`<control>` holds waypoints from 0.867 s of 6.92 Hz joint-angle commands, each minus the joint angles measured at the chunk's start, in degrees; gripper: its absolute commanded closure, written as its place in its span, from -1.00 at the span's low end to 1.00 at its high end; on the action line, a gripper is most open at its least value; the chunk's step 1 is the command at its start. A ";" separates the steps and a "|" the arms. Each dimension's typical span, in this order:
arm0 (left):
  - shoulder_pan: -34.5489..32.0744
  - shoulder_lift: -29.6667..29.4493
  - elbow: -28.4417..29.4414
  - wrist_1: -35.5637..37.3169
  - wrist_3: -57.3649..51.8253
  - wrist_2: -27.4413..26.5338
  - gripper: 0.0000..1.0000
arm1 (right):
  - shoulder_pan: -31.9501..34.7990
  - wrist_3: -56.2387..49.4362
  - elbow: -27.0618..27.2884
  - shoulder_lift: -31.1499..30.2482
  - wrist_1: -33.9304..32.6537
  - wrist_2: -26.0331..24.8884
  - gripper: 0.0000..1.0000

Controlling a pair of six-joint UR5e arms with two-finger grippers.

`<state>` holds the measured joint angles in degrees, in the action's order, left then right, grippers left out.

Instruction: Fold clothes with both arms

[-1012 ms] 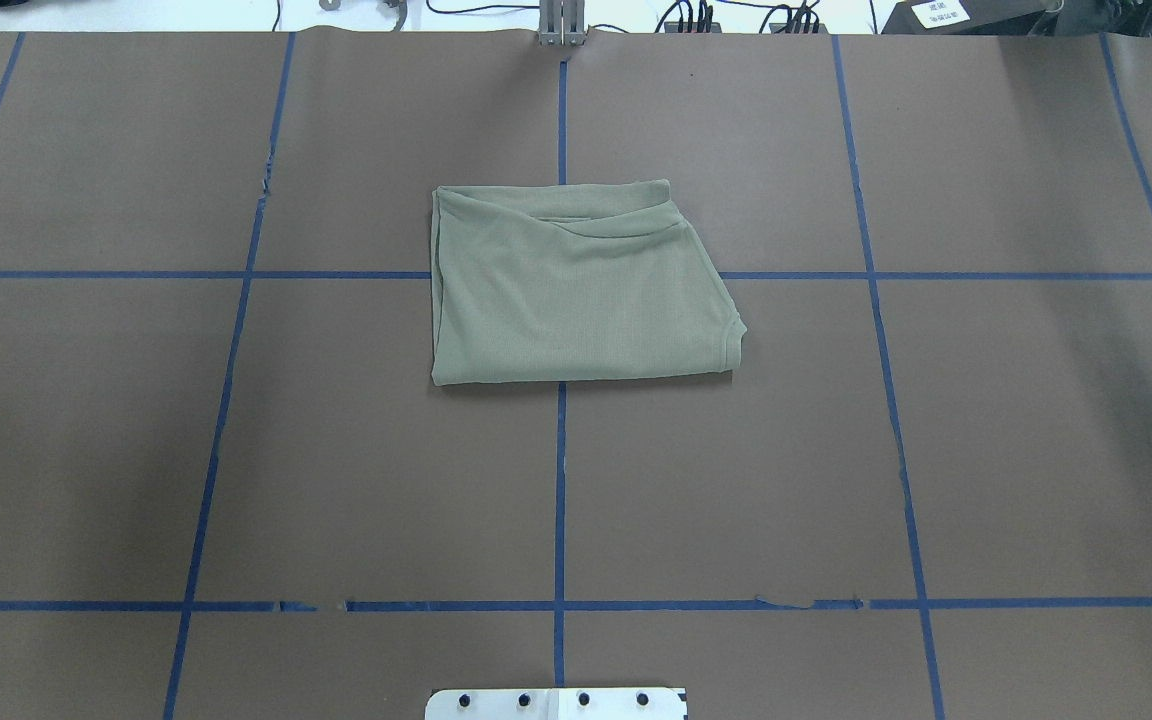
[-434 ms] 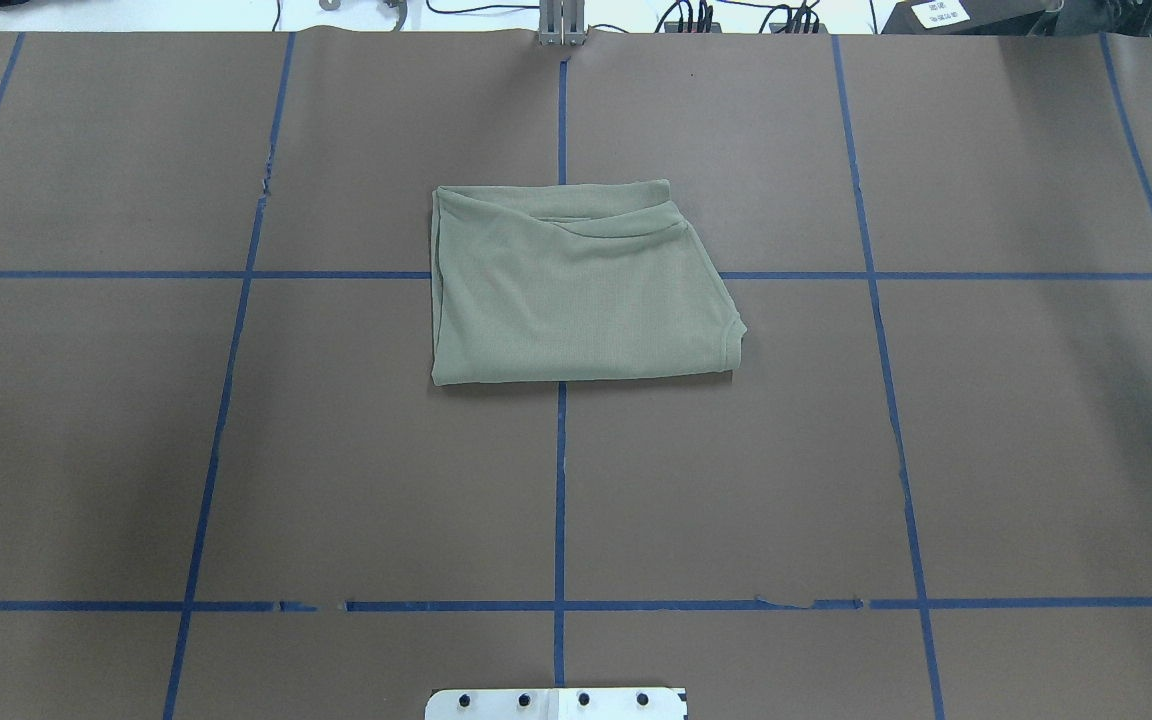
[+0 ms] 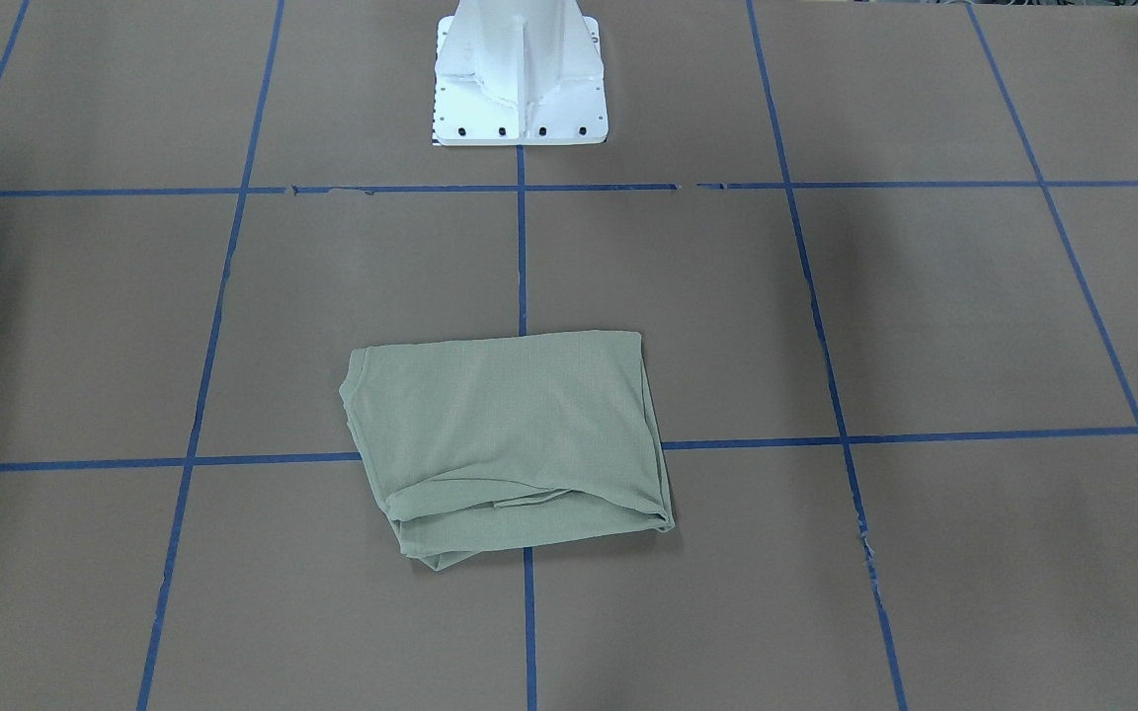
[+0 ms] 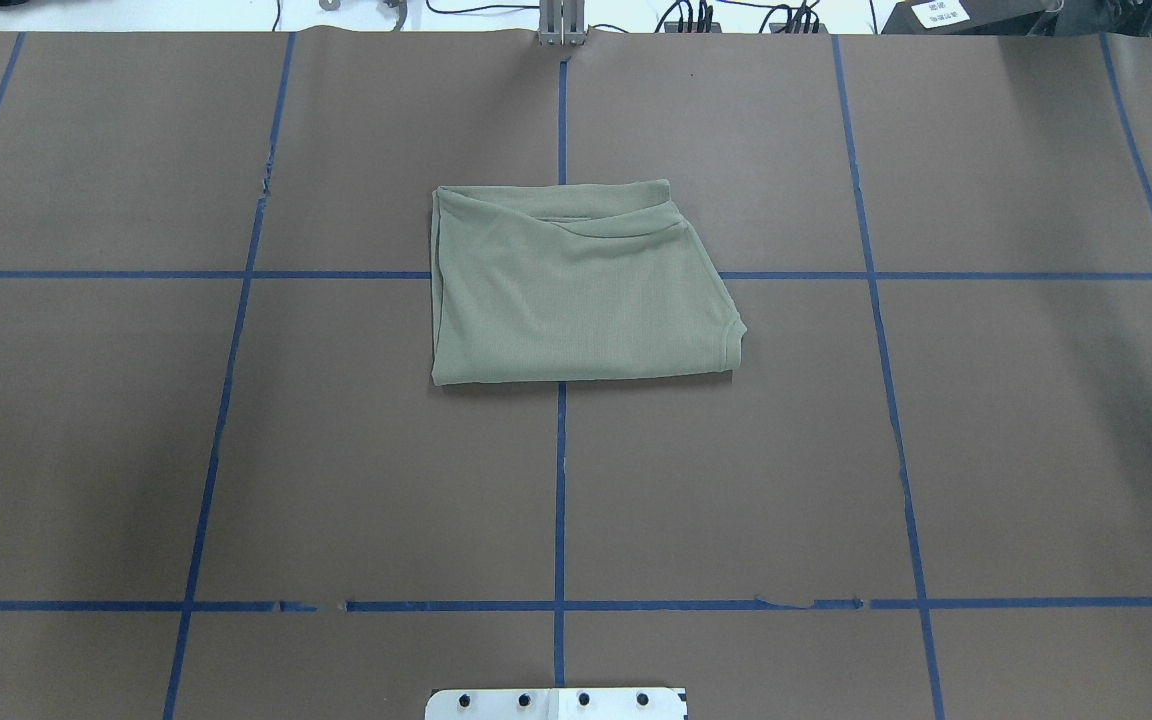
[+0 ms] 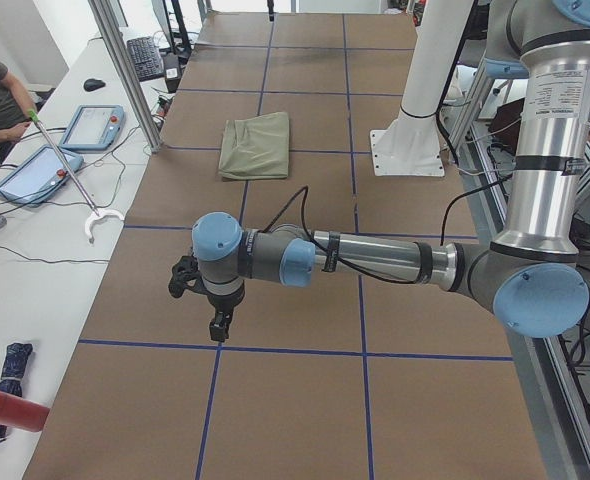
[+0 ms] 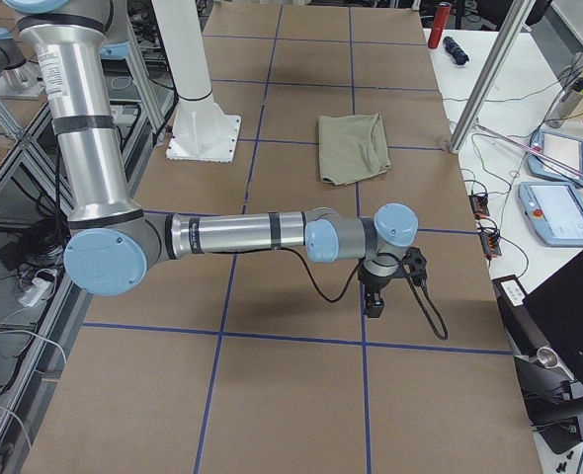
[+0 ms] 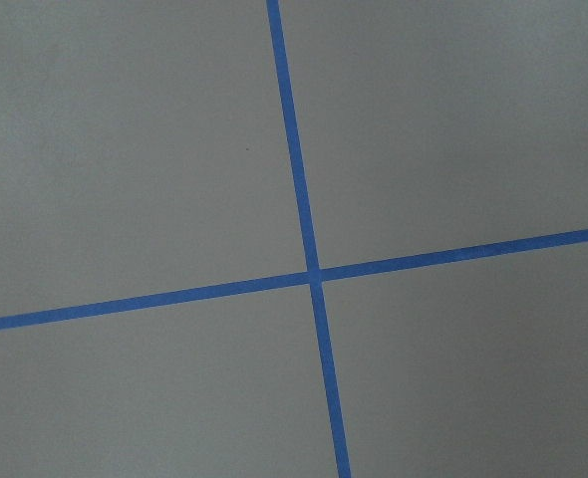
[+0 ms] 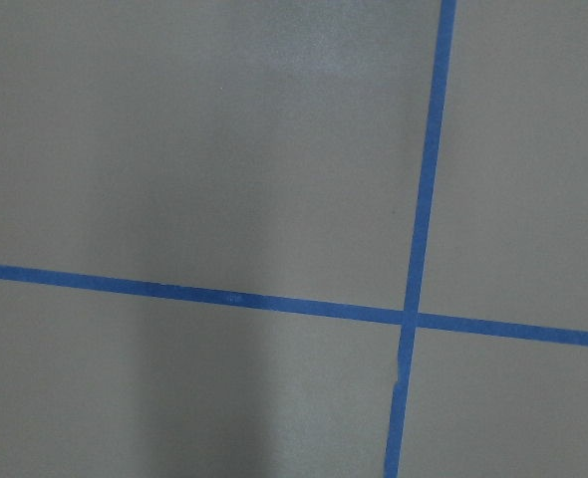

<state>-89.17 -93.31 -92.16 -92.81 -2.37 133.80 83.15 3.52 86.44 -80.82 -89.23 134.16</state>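
Open table [image 4: 936, 450] all round the folded shirt [image 4: 576, 290]; pedestal [image 3: 520, 69] seemingly well apart.

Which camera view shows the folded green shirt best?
The exterior front-facing view: the shirt lies whole and largest there, its layered edges toward the camera. The overhead exterior view shows it whole too, slightly smaller. Both side views show it small and far. The wrist views show only table and blue tape.

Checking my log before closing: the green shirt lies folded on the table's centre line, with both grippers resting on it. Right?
No. The green shirt lies folded on the centre line, but neither gripper rests on it: the exterior left view shows the left gripper over bare table, apart from it; the exterior right view shows the right gripper likewise.
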 commanded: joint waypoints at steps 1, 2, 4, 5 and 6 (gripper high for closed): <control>-0.03 -0.03 -0.21 0.00 0.00 0.06 -1.00 | -0.17 0.00 0.58 -0.30 0.02 -0.48 -1.00; -0.03 -0.12 -0.21 0.00 0.00 0.06 -1.00 | -0.18 0.00 0.58 -0.30 0.02 -0.57 -1.00; 0.05 -0.12 -0.04 -0.17 -0.09 0.06 -1.00 | -0.35 0.00 0.49 -0.30 0.11 -0.65 -1.00; 0.05 -0.20 -0.04 -0.09 0.00 0.06 -1.00 | -0.44 -0.09 0.49 -0.30 0.11 -0.66 -1.00; 0.05 -0.20 -0.30 -0.09 0.00 0.06 -1.00 | -0.70 -0.09 0.40 -0.30 0.11 -0.66 -1.00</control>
<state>-89.13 -93.49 -92.29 -92.91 -2.40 133.86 82.69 3.46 86.91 -81.12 -89.13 133.52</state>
